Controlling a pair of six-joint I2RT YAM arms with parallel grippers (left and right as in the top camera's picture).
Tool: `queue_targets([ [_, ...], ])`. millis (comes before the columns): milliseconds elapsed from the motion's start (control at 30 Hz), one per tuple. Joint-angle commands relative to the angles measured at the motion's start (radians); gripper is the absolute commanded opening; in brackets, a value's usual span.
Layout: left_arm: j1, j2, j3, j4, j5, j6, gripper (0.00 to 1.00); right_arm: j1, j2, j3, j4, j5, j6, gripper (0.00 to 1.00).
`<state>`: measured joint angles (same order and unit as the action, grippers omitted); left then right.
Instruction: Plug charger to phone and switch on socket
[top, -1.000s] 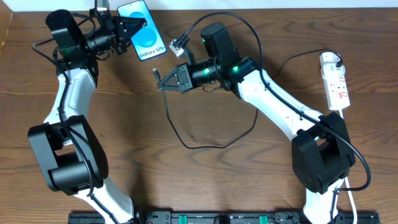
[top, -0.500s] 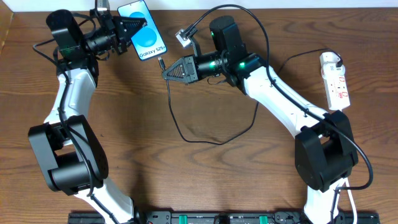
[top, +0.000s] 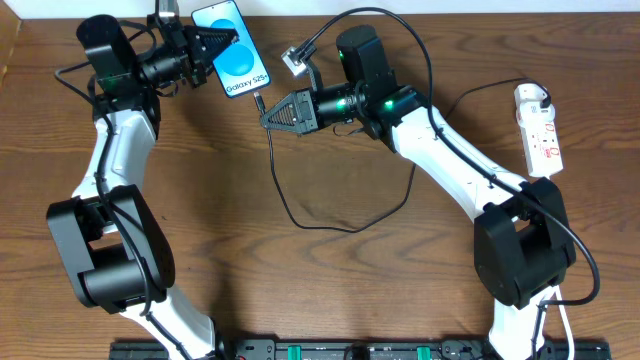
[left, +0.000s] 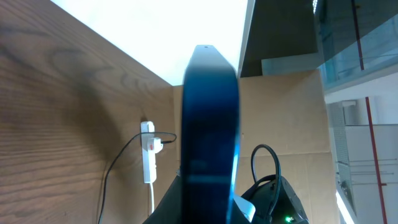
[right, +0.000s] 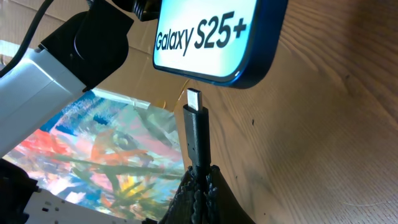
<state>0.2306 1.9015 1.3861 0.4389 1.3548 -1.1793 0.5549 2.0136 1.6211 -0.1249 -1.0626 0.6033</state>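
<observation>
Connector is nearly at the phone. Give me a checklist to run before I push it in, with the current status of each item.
1. Left gripper shut on the phone: ok.
2. Right gripper shut on the charger connector: ok.
3. Connector seated in the phone: not ok; the right wrist view shows a gap between its metal tip and the phone's lower edge.
4. Tip lined up with the port: cannot tell; the port is not visible.
5. Charger cable slack: ok; it lies in a loose loop on the table.
6. Socket switched on: cannot tell; too small to read.
</observation>
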Motion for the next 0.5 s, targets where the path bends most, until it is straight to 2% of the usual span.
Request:
queue_targets([
  [0,-0.003,-0.020,0.021,0.013,0.007,-0.003,0.08,0.002,0.006,0.002,0.003,-0.018,0.010,0.01],
  [467,-0.024,-0.020,0.021,0.012,0.019,0.008,0.07,0.003,0.006,0.002,0.005,-0.018,0.010,0.01],
])
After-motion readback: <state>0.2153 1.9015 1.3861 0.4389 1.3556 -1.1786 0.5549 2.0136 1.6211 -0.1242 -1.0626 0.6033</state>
